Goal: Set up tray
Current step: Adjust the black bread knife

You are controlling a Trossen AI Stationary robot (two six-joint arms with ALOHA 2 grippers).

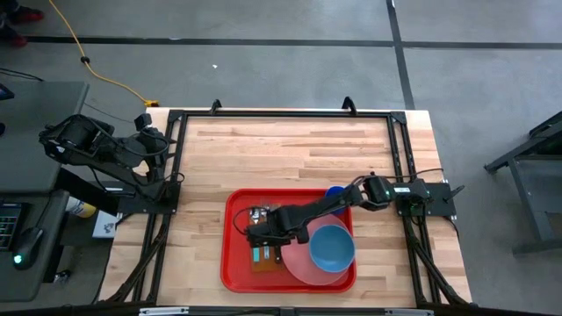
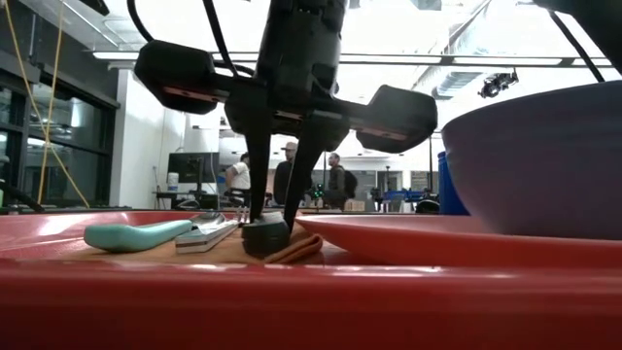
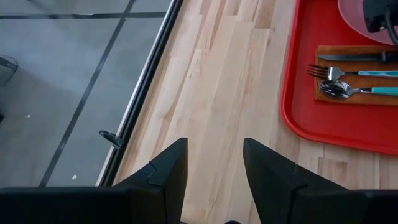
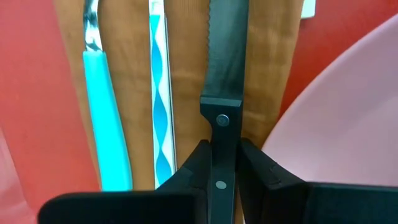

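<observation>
Right gripper [image 4: 224, 163] pinches the knife [image 4: 224, 68] handle on the napkin [image 4: 186, 62] beside the plate [image 4: 336, 124]; ease it down flat before letting go.

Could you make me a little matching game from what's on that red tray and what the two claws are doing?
Things:
1. knife
2. bowl
3. fork
4. left gripper

States:
A. blue, sitting on the pink plate
B. open, over bare table
C. pinched by the right gripper
D. lying between knife and spoon on the napkin

Pairs: 1-C, 2-A, 3-D, 4-B
</observation>
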